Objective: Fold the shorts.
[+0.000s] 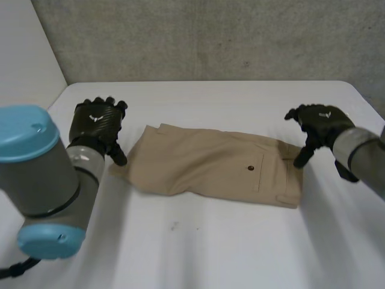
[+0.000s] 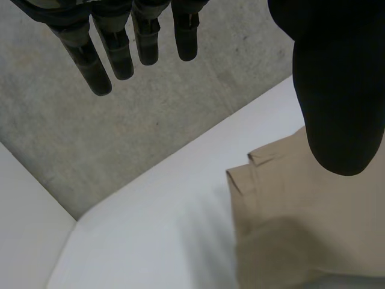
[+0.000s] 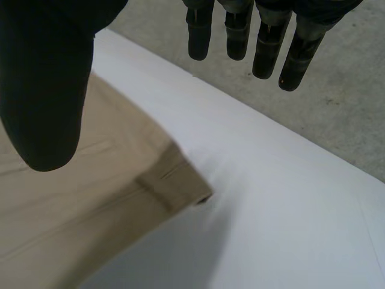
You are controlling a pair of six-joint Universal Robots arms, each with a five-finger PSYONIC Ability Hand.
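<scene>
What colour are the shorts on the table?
The shorts are plain tan, a light brown. The head view shows them best.

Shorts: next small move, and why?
Probably lower both hands and pinch the two ends. The shorts lie flat on the table. The left hand is open at the hem end and the right hand is open at the waistband end. Neither holds cloth yet.
</scene>
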